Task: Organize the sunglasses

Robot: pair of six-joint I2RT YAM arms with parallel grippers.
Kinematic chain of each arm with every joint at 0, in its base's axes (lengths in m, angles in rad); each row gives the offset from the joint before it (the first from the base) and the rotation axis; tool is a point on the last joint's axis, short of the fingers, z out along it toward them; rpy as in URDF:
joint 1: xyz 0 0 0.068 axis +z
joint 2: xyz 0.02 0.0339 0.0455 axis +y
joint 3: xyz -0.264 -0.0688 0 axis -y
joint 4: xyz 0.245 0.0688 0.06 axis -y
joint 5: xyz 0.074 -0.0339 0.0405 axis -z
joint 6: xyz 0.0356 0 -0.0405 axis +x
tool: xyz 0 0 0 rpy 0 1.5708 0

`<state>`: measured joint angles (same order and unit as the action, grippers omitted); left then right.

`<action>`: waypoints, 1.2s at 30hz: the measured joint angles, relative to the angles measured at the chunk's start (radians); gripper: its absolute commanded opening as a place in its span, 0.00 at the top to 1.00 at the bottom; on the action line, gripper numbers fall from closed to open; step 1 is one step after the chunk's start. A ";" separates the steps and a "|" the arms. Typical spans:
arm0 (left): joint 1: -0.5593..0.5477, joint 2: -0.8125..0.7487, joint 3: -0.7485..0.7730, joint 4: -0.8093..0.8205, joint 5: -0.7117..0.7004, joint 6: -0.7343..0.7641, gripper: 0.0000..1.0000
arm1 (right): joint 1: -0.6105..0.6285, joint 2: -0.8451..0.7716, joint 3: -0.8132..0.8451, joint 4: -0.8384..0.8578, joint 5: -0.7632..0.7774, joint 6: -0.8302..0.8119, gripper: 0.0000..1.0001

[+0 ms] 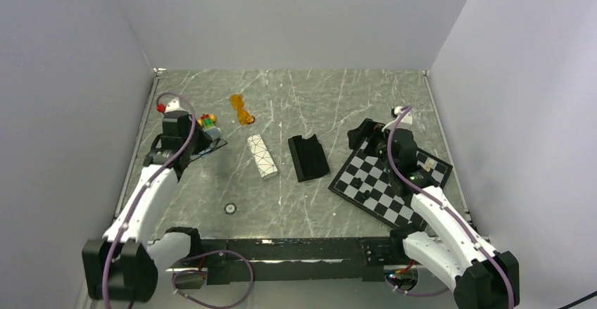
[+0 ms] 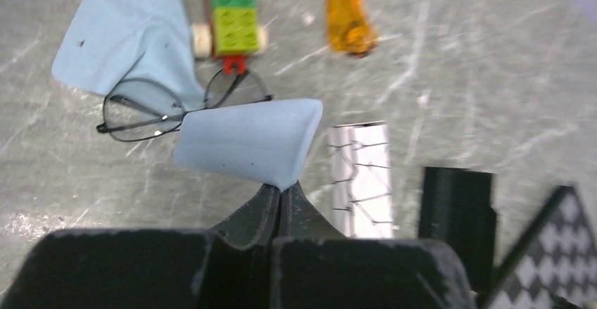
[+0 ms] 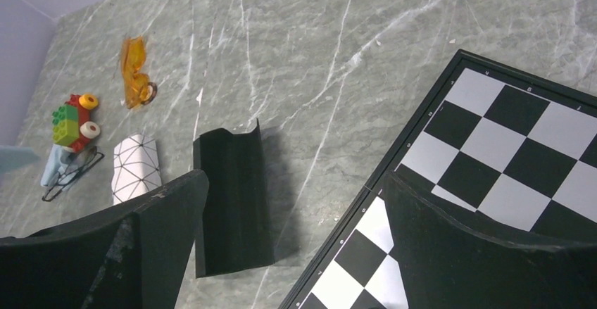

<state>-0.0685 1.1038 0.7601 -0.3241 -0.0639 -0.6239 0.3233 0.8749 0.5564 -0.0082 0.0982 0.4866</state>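
Between grey walls (image 1: 296, 13), on veined grey marble (image 1: 366, 98), left jaws pinch a blue cloth (image 2: 246, 140); right jaws gape.

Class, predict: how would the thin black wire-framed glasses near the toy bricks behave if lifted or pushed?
Probably very light and easily bent: the wire-framed glasses have a hair-thin rim. Lying flat, they should slide rather than roll. Overlapping the blue cloth, they might shift with it.

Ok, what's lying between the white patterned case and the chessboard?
The black oblong case lies there, between the white case and the chessboard. The top view shows it most plainly, and the right wrist view agrees.
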 measured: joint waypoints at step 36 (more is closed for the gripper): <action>-0.877 0.351 0.231 0.161 0.642 -0.307 1.00 | 0.000 -0.092 0.066 -0.407 -0.063 0.110 0.00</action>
<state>-0.9459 1.4548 0.9909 -0.1631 0.5781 -0.9310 0.3233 0.7834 0.6224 -0.4149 0.0353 0.5964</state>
